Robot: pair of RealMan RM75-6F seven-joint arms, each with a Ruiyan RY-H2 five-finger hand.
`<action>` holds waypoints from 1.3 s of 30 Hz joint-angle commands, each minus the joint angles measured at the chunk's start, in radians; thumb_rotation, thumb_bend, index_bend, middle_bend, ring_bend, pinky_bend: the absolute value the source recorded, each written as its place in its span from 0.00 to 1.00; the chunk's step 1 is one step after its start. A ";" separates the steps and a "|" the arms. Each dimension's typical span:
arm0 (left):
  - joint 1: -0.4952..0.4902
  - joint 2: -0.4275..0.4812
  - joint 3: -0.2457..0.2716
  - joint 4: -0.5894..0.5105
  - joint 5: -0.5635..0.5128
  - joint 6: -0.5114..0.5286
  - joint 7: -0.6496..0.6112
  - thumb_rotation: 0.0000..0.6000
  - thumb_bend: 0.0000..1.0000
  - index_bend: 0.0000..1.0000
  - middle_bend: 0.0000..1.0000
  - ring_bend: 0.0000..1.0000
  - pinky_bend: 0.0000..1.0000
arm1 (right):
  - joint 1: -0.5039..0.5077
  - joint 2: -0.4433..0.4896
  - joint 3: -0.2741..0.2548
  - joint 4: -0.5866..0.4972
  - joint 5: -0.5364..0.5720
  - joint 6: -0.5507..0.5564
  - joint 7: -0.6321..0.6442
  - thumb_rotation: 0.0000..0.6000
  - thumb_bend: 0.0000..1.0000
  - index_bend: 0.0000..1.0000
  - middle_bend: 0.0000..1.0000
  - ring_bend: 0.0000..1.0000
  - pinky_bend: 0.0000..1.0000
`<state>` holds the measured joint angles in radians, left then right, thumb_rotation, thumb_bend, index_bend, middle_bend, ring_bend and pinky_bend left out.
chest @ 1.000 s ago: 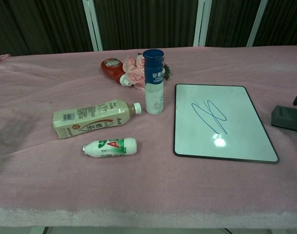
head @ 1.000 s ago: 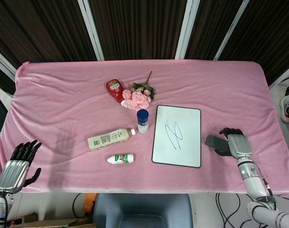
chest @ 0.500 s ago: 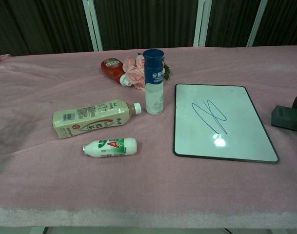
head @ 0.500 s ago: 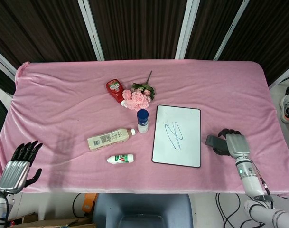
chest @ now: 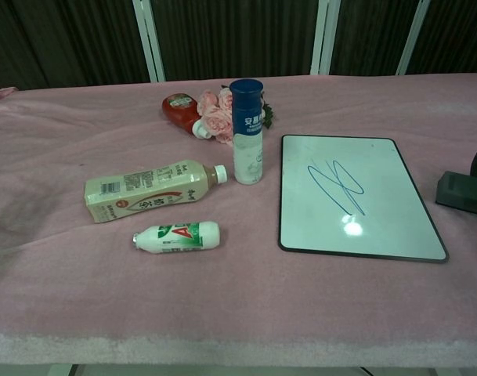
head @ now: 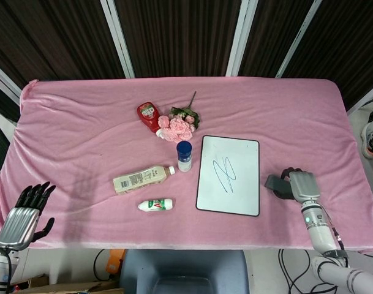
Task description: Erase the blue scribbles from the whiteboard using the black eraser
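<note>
The whiteboard (head: 237, 191) (chest: 379, 227) lies flat on the pink cloth right of centre, with a blue scribble (head: 225, 173) (chest: 337, 185) in its middle. Just right of it the black eraser (head: 274, 183) (chest: 460, 192) rests on the cloth. My right hand (head: 301, 185) reaches from the front right, its dark fingers curled around the eraser's right end; in the chest view only a fingertip shows at the right edge. My left hand (head: 24, 211) hangs off the table's front left corner, fingers spread, holding nothing.
Left of the board stand a blue-capped bottle (head: 184, 155) (chest: 247, 131), a lying milk tea bottle (head: 140, 179) and a small white-and-green bottle (head: 155, 205). Behind them lie a red ketchup bottle (head: 149, 116) and pink flowers (head: 179, 127).
My right hand has drawn slightly toward the board and its fingers have curled tighter around the eraser. The eraser, the board and my left hand stay where they were.
</note>
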<state>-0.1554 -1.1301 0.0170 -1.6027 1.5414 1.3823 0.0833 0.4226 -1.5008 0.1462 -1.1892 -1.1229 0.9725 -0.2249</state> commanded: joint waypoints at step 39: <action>0.003 0.003 -0.006 0.003 -0.009 0.010 -0.011 1.00 0.41 0.00 0.02 0.01 0.05 | 0.216 -0.150 0.099 -0.172 0.019 0.116 -0.412 1.00 0.52 0.96 0.77 0.73 0.92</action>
<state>-0.1521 -1.1276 0.0109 -1.5997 1.5329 1.3918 0.0724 0.6058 -1.6091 0.2485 -1.3854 -1.1242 1.1007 -0.5947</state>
